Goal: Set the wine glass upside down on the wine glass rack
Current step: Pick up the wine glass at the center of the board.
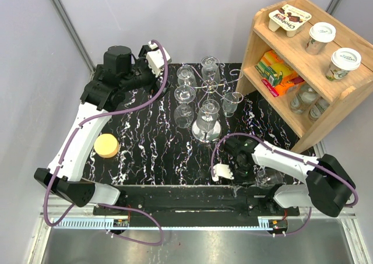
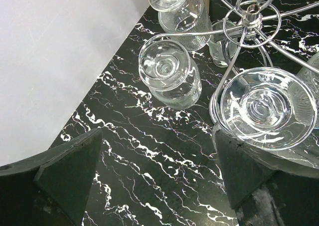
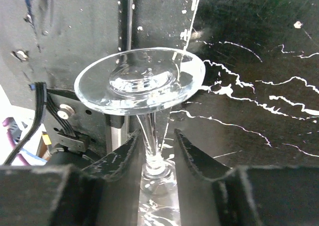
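Observation:
A clear wine glass (image 3: 139, 81) lies by the table's near right edge (image 1: 267, 176), its round foot toward the front rail. My right gripper (image 3: 155, 151) straddles its thin stem. The left finger touches the stem, and a narrow gap shows at the right finger (image 3: 192, 156). The bowl lies down outside the fingers near the wrist. The chrome wine glass rack (image 1: 208, 88) stands at the table's back centre, with several glasses hung upside down on its curled arms (image 2: 251, 19). My left gripper (image 1: 157, 54) hovers open beside the rack at the back left, nothing between its fingers (image 2: 157, 181).
A wooden shelf unit (image 1: 265, 39) stands at the back right, with cups, a yoghurt pack, boxes and bottles. A yellow round block (image 1: 106, 145) lies on the black marbled table (image 1: 145, 153) at the left. A hanging glass's foot (image 2: 266, 106) is close to my left gripper's right finger.

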Available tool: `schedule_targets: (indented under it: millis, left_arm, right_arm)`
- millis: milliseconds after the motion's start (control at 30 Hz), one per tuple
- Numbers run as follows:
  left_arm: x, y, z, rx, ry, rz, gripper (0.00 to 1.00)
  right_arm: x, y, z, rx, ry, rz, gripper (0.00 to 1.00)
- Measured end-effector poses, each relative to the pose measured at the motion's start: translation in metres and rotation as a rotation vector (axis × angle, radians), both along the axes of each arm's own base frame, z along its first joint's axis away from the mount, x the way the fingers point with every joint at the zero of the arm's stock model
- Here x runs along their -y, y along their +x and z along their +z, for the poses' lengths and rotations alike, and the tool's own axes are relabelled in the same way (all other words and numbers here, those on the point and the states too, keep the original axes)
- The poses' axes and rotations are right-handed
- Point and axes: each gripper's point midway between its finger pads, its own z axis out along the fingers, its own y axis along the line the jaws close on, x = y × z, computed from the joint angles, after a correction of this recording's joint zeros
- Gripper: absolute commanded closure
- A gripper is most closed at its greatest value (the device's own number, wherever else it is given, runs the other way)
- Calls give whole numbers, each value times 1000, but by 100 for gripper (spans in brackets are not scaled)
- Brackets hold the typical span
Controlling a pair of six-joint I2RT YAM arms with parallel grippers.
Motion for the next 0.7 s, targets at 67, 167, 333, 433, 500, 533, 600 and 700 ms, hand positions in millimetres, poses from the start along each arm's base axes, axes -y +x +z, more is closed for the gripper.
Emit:
schedule_targets:
  millis: [67, 167, 333, 433, 500, 533, 600, 700]
  left_arm:
    - [0, 0, 0, 1, 0, 0, 1]
    - [0, 0, 0, 1, 1, 0, 1]
    - [0, 0, -6, -10, 5, -1, 1]
    - [0, 1, -13, -22, 13, -2, 1]
    - [0, 1, -15, -27, 16, -2, 1]
    - [0, 1, -15, -26, 16, -2, 1]
    - [0, 0, -14, -24, 15, -2, 1]
    - [0, 0, -13, -21, 14, -2, 1]
  right_arm:
    - [1, 1, -2, 6, -3, 6, 73]
    - [3, 4, -5, 24, -11, 18, 78]
    - [4, 5, -6, 38, -8, 48, 86]
    - [4, 5, -6, 41, -5, 53, 90]
    - [4, 5, -7, 41, -3, 57, 92]
    - [4, 5, -7, 41, -3, 60, 93]
    - [4, 5, -8, 41, -1, 64, 100]
    - [4, 5, -8, 42, 2, 69, 100]
